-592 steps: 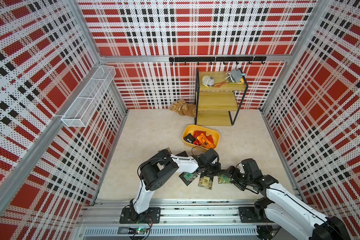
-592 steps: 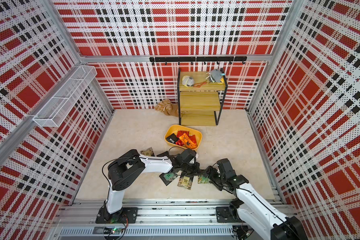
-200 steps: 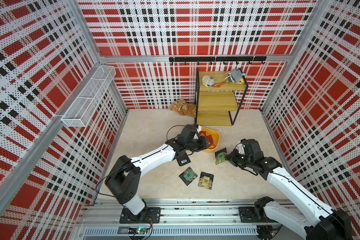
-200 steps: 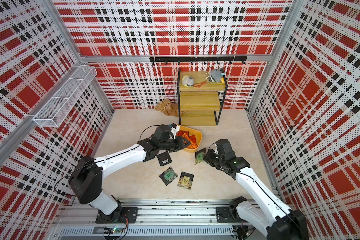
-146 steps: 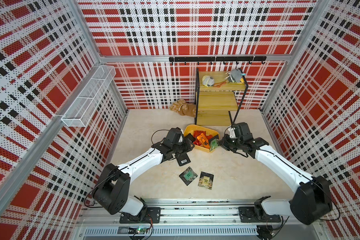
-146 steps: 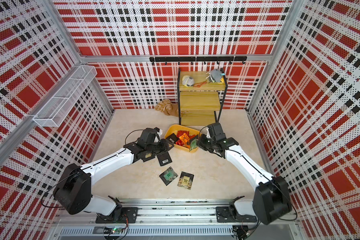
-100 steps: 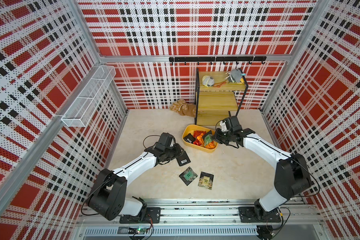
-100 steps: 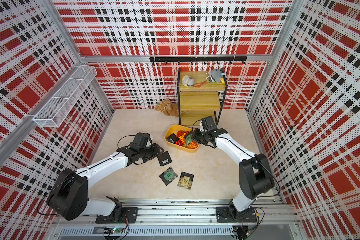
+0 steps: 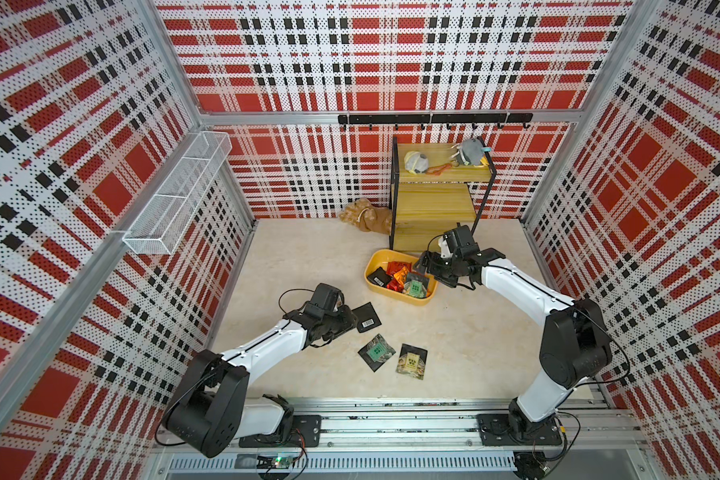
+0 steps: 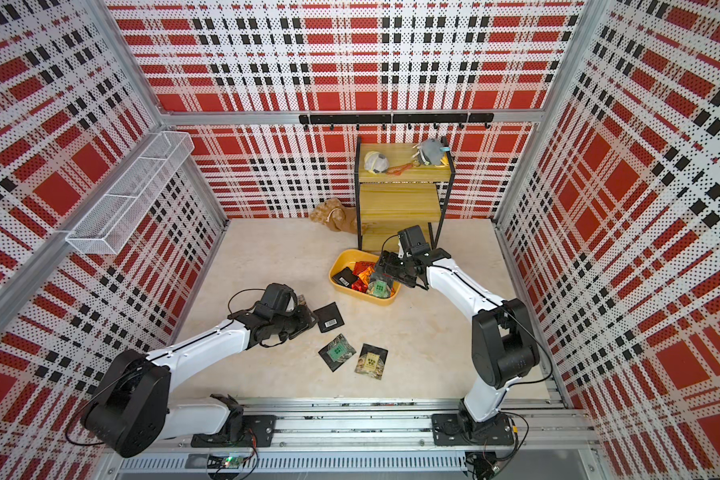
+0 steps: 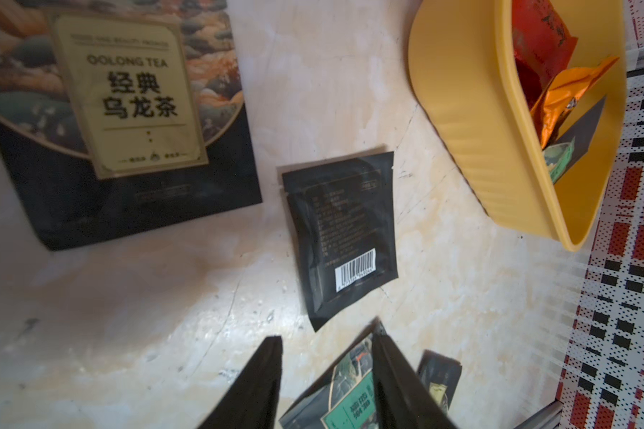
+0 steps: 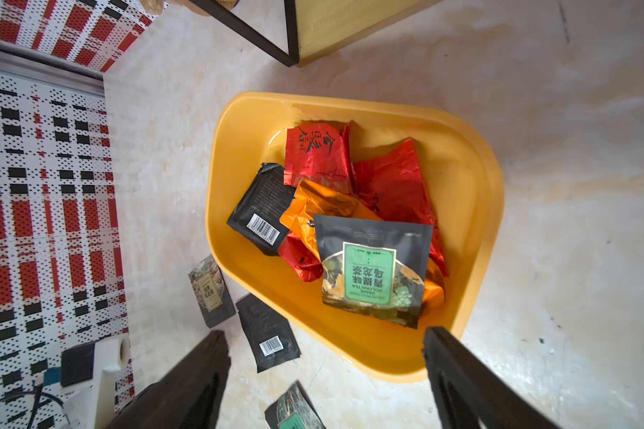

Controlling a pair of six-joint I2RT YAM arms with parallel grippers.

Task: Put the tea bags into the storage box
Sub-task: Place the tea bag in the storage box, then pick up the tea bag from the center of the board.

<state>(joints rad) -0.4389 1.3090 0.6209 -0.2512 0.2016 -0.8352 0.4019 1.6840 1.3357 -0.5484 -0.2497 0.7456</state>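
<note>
The yellow storage box (image 9: 416, 300) holds several tea bags, red, orange and black. A green-labelled tea bag (image 12: 369, 271) lies loose on top of them. My right gripper (image 12: 324, 332) hangs just above the box's right end, jaws wide open and empty. On the floor lie a black barcode tea bag (image 9: 367, 318), a green-labelled one (image 9: 376, 352) and a tan-labelled one (image 9: 411, 360). My left gripper (image 9: 348, 322) is low beside the barcode tea bag (image 11: 344, 237), open with nothing between its fingers. An oolong tea bag (image 11: 127, 111) lies close by it.
A wooden stepped shelf (image 9: 433, 203) with small toys stands right behind the box. A brown plush toy (image 9: 364, 216) lies to its left against the back wall. A white wire basket (image 9: 175, 195) hangs on the left wall.
My right arm carried the green-labelled tea bag over the box and opened, dropping it inside. My left arm drew back from the box to the loose tea bags on the floor.
</note>
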